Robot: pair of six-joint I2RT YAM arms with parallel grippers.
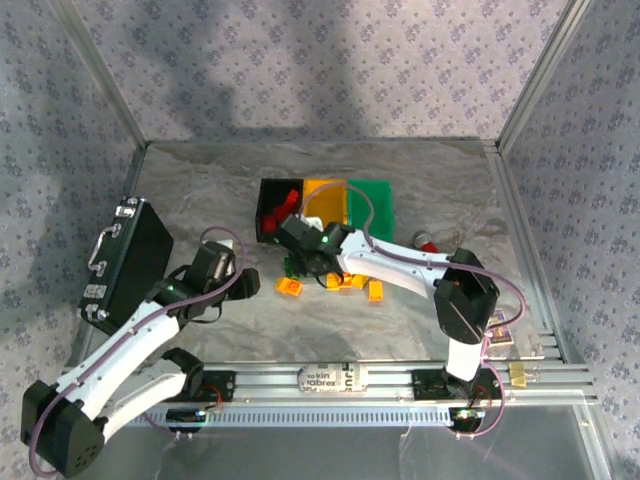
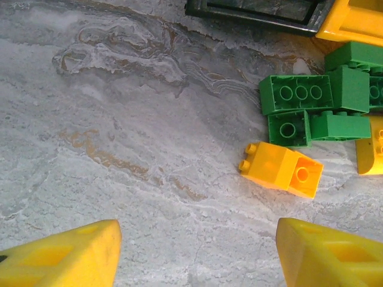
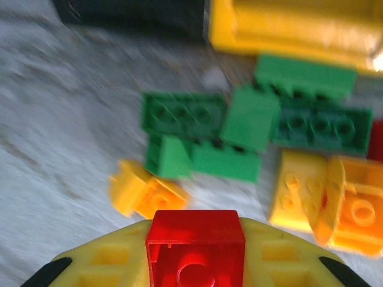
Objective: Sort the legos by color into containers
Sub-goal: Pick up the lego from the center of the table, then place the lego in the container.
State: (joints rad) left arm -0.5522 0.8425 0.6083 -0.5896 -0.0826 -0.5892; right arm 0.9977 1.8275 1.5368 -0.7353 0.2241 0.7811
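The right gripper (image 3: pixel 195 266) is closed on a red lego (image 3: pixel 195 242), which is clamped between its yellow fingers (image 3: pixel 102 266) with the hollow underside turned up toward the wrist camera. The piece looks roughly square, so no long axis can be told. It is held above the marbled surface (image 1: pixel 200 180), just on the near side of a loose heap of legos, which is blurred in that view.

The left gripper (image 2: pixel 197 263) is held open over bare surface, with nothing between its fingers. Just beyond it a yellow lego (image 2: pixel 272 166) is laid on its side, its long axis running across the view, studs pointed left and hollow end right. Beside it a long green lego (image 2: pixel 296 94) is turned upside down with three tubes showing, its long axis also across the view. A shorter green lego (image 2: pixel 289 128) is set against its near side, likewise inverted.

Behind the heap three containers are lined up touching in a row: a black bin (image 1: pixel 263 215) with red legos (image 1: pixel 290 197) in it, a yellow-orange bin (image 1: pixel 326 195) and a green bin (image 1: pixel 372 205). A black case (image 1: pixel 125 262) is placed at the left edge
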